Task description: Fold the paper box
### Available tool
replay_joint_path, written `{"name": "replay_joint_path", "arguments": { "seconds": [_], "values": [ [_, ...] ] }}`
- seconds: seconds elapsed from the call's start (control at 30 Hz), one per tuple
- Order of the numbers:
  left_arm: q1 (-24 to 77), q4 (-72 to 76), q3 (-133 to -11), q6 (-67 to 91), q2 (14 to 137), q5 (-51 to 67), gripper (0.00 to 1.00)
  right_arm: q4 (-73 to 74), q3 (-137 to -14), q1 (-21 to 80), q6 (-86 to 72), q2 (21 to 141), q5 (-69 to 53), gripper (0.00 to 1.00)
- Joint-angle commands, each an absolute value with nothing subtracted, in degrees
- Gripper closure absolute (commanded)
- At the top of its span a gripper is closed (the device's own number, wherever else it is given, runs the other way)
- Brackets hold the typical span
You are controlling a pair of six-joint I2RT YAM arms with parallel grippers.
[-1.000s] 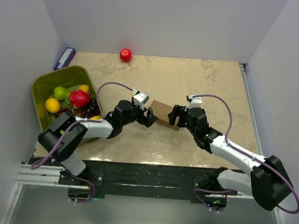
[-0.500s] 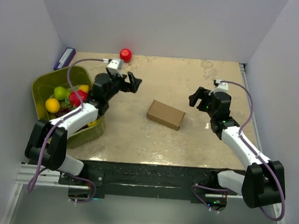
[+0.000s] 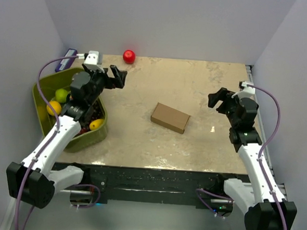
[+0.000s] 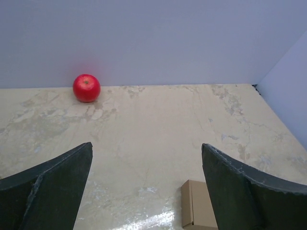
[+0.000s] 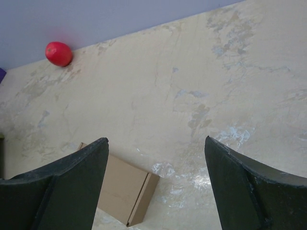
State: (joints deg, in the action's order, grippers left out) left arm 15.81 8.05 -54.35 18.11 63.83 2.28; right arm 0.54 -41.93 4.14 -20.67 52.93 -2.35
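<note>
My L gripper (image 3: 116, 77) is spread wide & empty, raised near the green bin (image 3: 87, 138). R gripper (image 3: 220, 98) is also spread & empty, by the table's (image 3: 197, 76) R edge. The paper box (image 3: 170, 117) lies closed mid-table btw both, touching neither.

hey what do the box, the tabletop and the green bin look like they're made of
Box: thin brown cardboard, matte; flat even colour, crisp folded edges, a flap seam in the right wrist view.
Tabletop: beige marble or a marble-print laminate, can't tell which; glossy, veined pattern with glare patches.
Bin: probably olive-green plastic, smooth with a slight sheen; rounded moulded rim.
</note>
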Motion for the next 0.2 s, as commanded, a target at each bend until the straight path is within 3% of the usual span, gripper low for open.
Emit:
{"name": "replay_joint_path", "arguments": {
  "seconds": [0.0,0.17],
  "values": [
    [15.73,4.57,-55.37,15.38,61.79,-1.58,0.0,2.37,-44.65,3.96,-19.69,51.33,-2.46,0.16],
    [15.73,2.29,-56.69,16.26,62.32,-2.64,0.0,2.46,-44.47,3.96,-19.34,51.33,-2.02,0.16]
  ]
}}
